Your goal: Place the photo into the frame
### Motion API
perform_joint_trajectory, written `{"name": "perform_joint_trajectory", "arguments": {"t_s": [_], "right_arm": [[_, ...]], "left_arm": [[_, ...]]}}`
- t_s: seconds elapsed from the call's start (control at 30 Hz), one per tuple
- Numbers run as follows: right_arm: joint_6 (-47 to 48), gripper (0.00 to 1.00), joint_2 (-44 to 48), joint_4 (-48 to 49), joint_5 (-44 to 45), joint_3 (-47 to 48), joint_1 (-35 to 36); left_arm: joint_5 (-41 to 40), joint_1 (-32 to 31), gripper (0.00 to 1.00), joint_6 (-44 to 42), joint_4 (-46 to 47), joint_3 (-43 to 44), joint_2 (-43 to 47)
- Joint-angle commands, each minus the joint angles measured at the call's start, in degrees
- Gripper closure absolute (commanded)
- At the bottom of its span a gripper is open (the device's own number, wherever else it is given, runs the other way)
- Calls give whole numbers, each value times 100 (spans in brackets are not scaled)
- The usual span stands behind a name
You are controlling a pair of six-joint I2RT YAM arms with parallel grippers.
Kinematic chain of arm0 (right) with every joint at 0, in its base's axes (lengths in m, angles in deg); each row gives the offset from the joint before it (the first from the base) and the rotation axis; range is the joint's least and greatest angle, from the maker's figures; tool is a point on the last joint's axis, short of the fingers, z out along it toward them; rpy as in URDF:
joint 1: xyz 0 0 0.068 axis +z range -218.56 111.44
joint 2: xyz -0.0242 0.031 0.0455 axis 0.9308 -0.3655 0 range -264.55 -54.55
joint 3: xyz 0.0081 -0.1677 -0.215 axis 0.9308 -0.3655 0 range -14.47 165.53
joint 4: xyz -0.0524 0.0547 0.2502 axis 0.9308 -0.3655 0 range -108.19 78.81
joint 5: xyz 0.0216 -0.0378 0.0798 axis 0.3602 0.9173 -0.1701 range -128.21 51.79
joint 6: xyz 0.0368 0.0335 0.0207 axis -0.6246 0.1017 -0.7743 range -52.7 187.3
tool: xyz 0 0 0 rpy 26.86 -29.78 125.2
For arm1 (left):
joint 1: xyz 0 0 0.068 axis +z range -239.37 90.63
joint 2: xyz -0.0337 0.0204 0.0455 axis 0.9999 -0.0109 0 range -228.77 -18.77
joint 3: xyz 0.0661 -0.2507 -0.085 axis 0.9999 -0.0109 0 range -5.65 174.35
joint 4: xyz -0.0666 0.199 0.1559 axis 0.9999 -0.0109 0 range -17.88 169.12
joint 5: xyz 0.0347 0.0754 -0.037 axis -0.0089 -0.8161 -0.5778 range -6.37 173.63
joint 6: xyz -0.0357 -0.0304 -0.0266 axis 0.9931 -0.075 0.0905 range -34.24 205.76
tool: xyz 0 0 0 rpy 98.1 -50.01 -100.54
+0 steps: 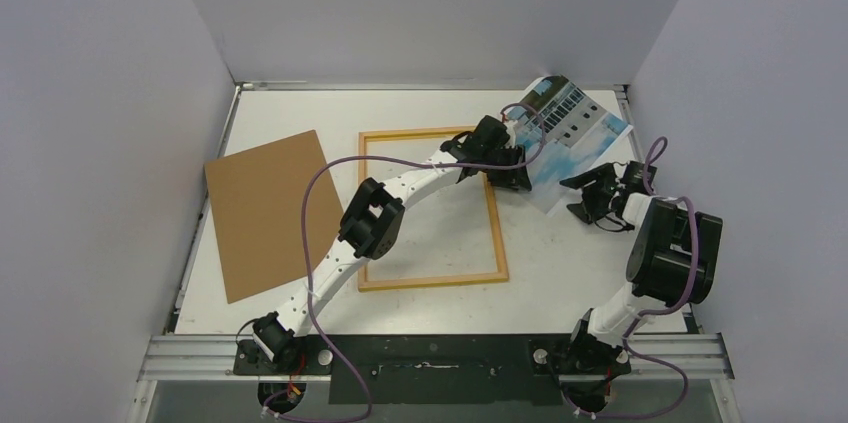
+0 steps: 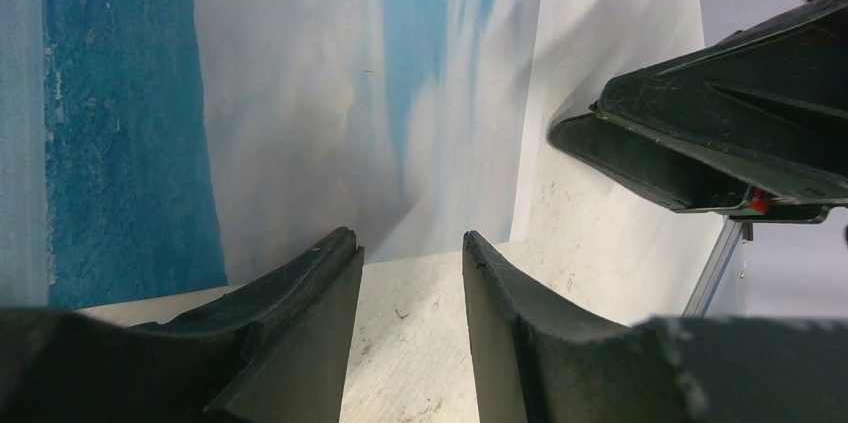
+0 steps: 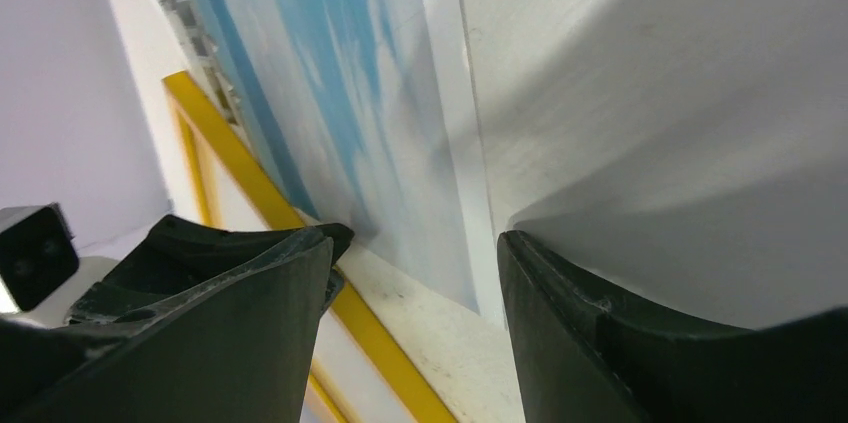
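Note:
The photo (image 1: 575, 123) of a white building and blue sky lies at the far right of the table, its far corner up against the back wall. It fills the left wrist view (image 2: 300, 93) and shows in the right wrist view (image 3: 340, 93). The frame (image 1: 430, 281) lies flat mid-table, and its yellow rail (image 3: 380, 343) runs beside the photo's left side. My left gripper (image 1: 515, 178) (image 2: 410, 238) is open at the photo's near left edge, with bare table between its fingers. My right gripper (image 1: 580, 198) (image 3: 415, 233) is open at the photo's near edge.
A plain brown backing board (image 1: 270, 213) lies at the left of the table. White walls close in the back and both sides. The two grippers are close together; a right finger (image 2: 700, 133) shows in the left wrist view.

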State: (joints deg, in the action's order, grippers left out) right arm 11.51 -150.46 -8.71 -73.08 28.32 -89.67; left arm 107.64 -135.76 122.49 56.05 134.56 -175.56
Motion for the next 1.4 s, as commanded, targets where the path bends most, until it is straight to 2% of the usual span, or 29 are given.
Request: {"name": "perform_joint_trajectory", "arguments": {"t_s": [0.0,0.13,0.27,0.6,0.93,1.17,1.37], "right_arm": [[971,37,638,-1494,1368,594,45],[1585,37,950,-2109,2473,1190,374],[2127,36,593,-2654,3148,1964,911],[2972,34,-864,-3752,3330,3682,1575],[3068,30,-1380,-3876,3319,3829,1844],[3154,29,-1457,-4145,3470,3564,2069],[3020,30,-1345,-4577,4103,3185,2457]], "left_arm": [[-119,5,59,-306,-855,-87,-133],[-170,8,59,-513,-1089,-251,-16],[-103,1,59,-684,-1219,-491,184],[4,113,59,-1002,-1318,-1456,1059],[48,352,60,-933,-767,-3063,1899],[429,552,59,-791,-450,-3261,2182],[917,671,58,-625,52,-3302,2416]]}}
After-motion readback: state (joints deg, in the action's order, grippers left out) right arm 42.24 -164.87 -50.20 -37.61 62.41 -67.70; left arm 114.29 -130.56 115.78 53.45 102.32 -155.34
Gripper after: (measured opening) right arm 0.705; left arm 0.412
